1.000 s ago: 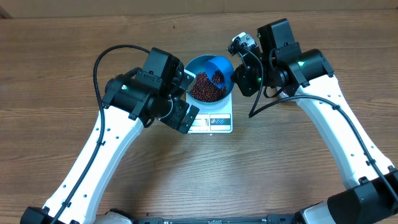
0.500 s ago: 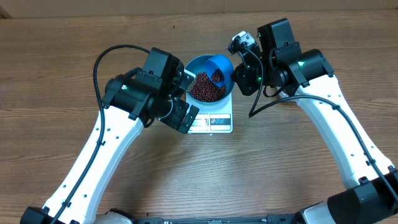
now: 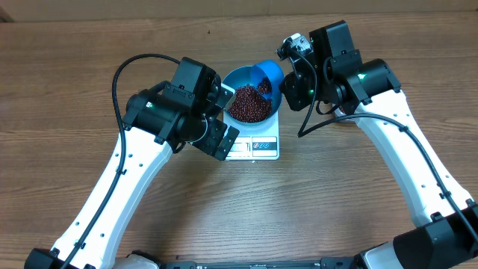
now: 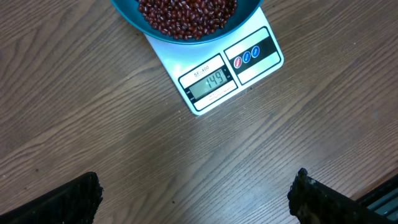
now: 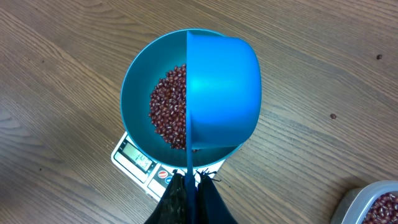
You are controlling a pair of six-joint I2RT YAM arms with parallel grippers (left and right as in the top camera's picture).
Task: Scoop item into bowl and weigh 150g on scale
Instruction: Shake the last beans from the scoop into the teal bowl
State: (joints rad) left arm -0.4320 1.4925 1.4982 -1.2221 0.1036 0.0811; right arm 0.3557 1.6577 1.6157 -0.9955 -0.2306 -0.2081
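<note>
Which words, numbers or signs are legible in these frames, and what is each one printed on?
"149": digits on the display of the scale, left wrist view.
"SF-400": small print just above that display, on the scale's face.
Round buttons beside the display: red and blue, their symbols too small to read.
Right wrist view: the display digits are blurred, unreadable.
Overhead view: scale markings too small to read.
No other text is visible.

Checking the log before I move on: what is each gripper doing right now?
Left gripper: open, holding nothing.
Right gripper: shut on the handle of the blue scoop, above the bowl.
</note>
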